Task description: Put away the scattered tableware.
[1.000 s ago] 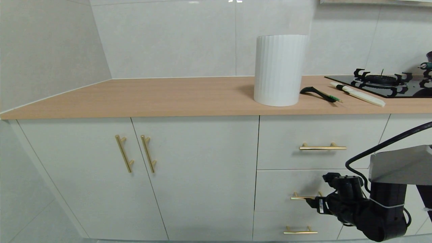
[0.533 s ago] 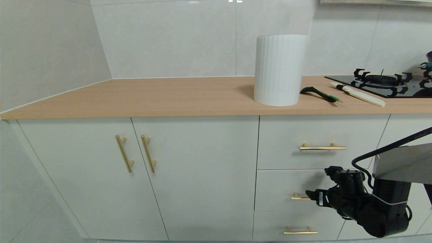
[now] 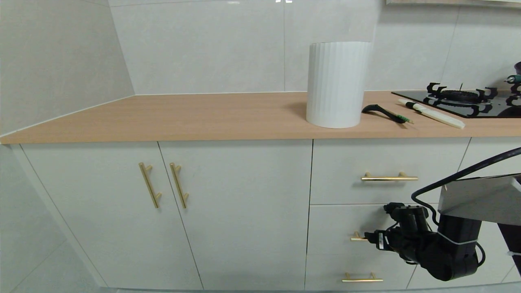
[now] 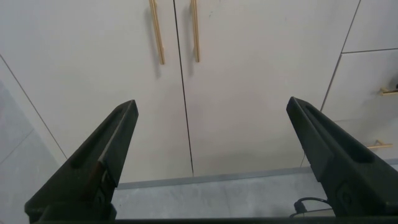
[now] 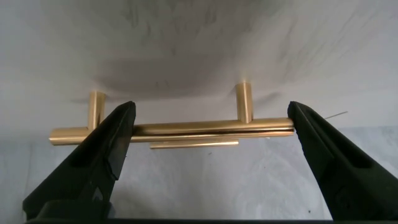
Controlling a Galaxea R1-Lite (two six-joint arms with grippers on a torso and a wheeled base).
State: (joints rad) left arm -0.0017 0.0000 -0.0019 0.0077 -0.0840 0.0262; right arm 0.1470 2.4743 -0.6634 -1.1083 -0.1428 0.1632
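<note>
Since half a second ago the right pincer [image 3: 368, 237] has edged a little to the robot's left, closer to the middle drawer's handle [image 3: 357, 238]. Nothing on the bench [image 3: 183, 118] has shifted.

The scattered tableware lies on the bench, toward its right end. A black spoon [image 3: 380, 112] lies just beside the base of a tall white ribbed container [image 3: 336, 84], on the container's right. A long white utensil [image 3: 431, 113] with a black band lies at a slant between the spoon and the gas hob [image 3: 464, 99], its far end touching or overlapping the hob's edge. Both pieces are well above the right pincer and well apart from it, since it hangs down in front of the drawer fronts under that part of the bench.

In the right wrist view the right pincer [image 5: 210, 115] is spread wide. The brass bar of the middle drawer's handle [image 5: 171, 130] runs across the gap between its fingers. Whether a finger touches the bar cannot be told.

The left pincer [image 4: 210, 106] is also spread wide and holds nothing. It points at the lower part of the two cupboard doors [image 4: 249, 112], near the floor, well apart from the tableware.

The top drawer's handle [image 3: 389, 178] and the bottom drawer's handle [image 3: 362, 280] sit above and below the right pincer.
</note>
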